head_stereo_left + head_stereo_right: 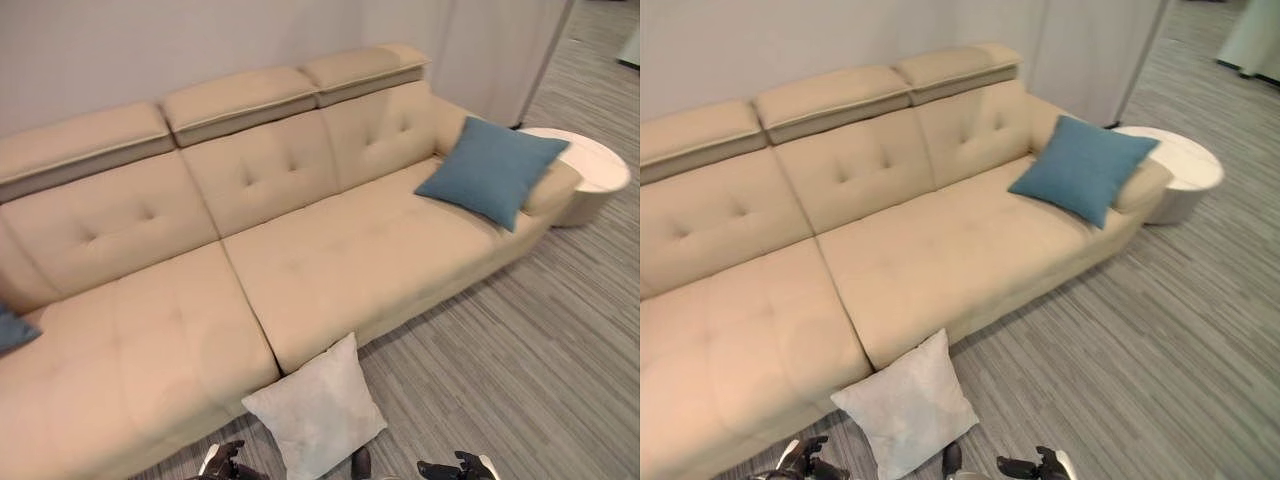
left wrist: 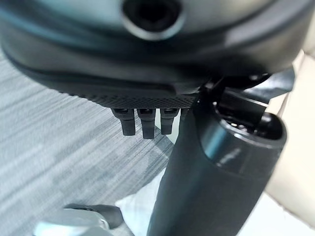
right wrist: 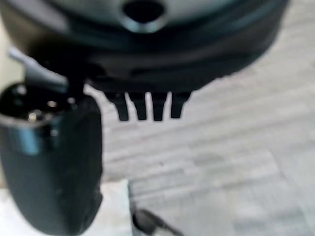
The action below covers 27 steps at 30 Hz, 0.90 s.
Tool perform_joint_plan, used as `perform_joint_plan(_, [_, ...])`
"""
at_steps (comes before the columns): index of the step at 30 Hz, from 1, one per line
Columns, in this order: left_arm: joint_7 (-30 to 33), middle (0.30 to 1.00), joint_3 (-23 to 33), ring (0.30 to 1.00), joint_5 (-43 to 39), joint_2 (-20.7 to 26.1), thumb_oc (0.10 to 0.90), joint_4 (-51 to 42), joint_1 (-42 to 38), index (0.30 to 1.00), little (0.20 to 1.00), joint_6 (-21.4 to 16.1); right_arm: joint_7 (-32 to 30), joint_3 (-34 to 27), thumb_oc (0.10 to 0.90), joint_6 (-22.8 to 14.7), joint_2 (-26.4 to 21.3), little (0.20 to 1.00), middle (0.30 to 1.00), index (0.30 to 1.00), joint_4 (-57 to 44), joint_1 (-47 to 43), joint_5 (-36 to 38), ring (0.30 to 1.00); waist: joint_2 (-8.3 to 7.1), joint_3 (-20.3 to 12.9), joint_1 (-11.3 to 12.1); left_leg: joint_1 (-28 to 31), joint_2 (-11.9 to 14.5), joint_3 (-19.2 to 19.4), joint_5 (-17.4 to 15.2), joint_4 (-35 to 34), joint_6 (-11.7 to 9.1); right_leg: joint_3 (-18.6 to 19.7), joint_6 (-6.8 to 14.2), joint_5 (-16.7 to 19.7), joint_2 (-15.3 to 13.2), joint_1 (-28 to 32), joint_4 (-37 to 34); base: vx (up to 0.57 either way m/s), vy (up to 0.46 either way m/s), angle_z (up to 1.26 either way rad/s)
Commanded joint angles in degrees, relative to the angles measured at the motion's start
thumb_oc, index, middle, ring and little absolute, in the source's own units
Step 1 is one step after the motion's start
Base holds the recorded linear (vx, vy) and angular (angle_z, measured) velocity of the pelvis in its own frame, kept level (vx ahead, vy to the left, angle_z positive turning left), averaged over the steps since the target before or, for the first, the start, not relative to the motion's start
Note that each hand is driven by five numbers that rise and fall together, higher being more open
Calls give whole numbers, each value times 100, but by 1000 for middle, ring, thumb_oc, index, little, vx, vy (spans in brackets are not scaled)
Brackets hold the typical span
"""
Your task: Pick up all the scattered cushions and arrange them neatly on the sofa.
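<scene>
Left hand (image 1: 222,462) and right hand (image 1: 458,467) sit at the bottom edge, fingers straight and holding nothing. A pale grey cushion (image 1: 315,410) leans against the front of the beige sofa (image 1: 330,250), lower centre; a blue cushion (image 1: 492,170) rests at upper right, beside a round white table (image 1: 600,168).

Pale grey cushion (image 1: 315,412) on floor against beige sofa (image 1: 330,260); blue cushion (image 1: 492,169) at sofa's right end.

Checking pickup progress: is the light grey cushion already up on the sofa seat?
No: the light grey cushion sits on the floor, leaning against the front of the sofa, and only the two blue cushions rest on the seat.
</scene>
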Motion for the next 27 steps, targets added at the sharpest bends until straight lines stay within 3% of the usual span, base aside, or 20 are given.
perform_joint_plan(1, [60, 900, -50, 900, 43, -115, 800, -212, 20, 900, 900, -137, -135, -32, 800, -122, -366, 900, 900, 900, -191, 103, 98, 900, -33, 50, -122, -420, 324, 1397, -115, -28, 58, 336, 713, -493, -372, 369, -23, -76, -132, 77])
perform_joint_plan(6, [39, 900, -58, 900, 107, -139, 800, -237, 98, 900, 900, -125, -134, -166, 800, -141, -309, 900, 900, 900, -147, 258, 190, 900, -31, 45, -240, -369, 651, 2881, -123, -90, 156, -357, 696, -603, -470, 567, -97, -38, -47, 89])
perform_joint_plan(9, [16, 900, -35, 900, 97, -105, 800, -273, 64, 900, 900, -99, -130, -254, 800, -147, -227, 900, 900, 900, -144, 309, 307, 900, -36, 14, -280, -417, 708, 3328, -51, -117, 132, -737, 694, -605, -531, 650, -156, 21, 16, 102])
perform_joint_plan(14, [12, 900, 161, 900, 63, 10, 800, -125, 165, 900, 900, -79, -99, -143, 800, -170, -62, 900, 900, 900, -104, 243, 232, 900, -147, -78, -104, -165, 463, 3005, -15, -741, 226, -893, 823, -575, -531, 792, -276, 117, 138, 65])
perform_joint_plan(18, [33, 900, 252, 900, -10, 92, 800, -105, 156, 900, 900, -98, -62, -58, 800, -161, -63, 900, 900, 900, -200, 126, 148, 900, -121, 46, -30, -136, 404, 2952, -75, -794, 373, -815, 893, -698, -725, 455, 531, -21, 162, -3])
perform_joint_plan(19, [75, 900, 240, 900, -58, 178, 800, -163, 63, 900, 900, -132, -77, 1, 800, -154, -67, 900, 900, 900, -291, 8, 139, 900, -89, 231, -76, -225, 404, 2857, -59, -736, 433, -555, 1009, -590, -809, -32, 1158, -110, 56, -11])
perform_joint_plan(20, [100, 900, 213, 900, -74, 218, 800, -214, 7, 900, 900, -160, -89, 6, 800, -167, -73, 900, 900, 900, -318, -21, 169, 900, -73, 282, -127, -298, 385, 2760, -51, -704, 448, -219, 1026, -590, -709, -231, 1288, -110, 55, 3])
perform_joint_plan(21, [100, 900, 213, 900, -74, 218, 800, -214, 6, 900, 900, -160, -89, 6, 800, -167, -73, 900, 900, 900, -318, -22, 170, 900, -74, 278, -124, -303, 385, 2763, -53, -701, 449, -215, 1026, -593, -710, -240, 1295, -32, -10, 31])
perform_joint_plan(22, [129, 900, 129, 900, -81, 246, 800, -305, -111, 900, 900, -194, -86, 21, 800, -175, -93, 900, 900, 900, -310, -41, 238, 900, -84, 337, -234, -376, 307, 2585, -30, -678, 427, 415, 981, -611, -464, -388, 1096, -8, -36, 48])
perform_joint_plan(25, [159, 900, 58, 900, -140, 245, 800, -386, -298, 900, 900, -246, -124, -10, 800, -180, -137, 900, 900, 900, -261, -68, 327, 900, -124, 338, -244, -615, 247, 2458, 11, -603, 357, 539, 903, -606, -452, -305, 701, -44, -86, 79])
perform_joint_plan(27, [233, 900, 13, 900, -424, 300, 800, -642, -556, 900, 900, -329, -229, -56, 800, -247, -194, 900, 900, 900, -342, -215, 513, 900, -113, 499, -275, -1157, 281, 2342, 141, -452, 238, 512, 814, -576, -396, -662, 699, -189, -195, 17])
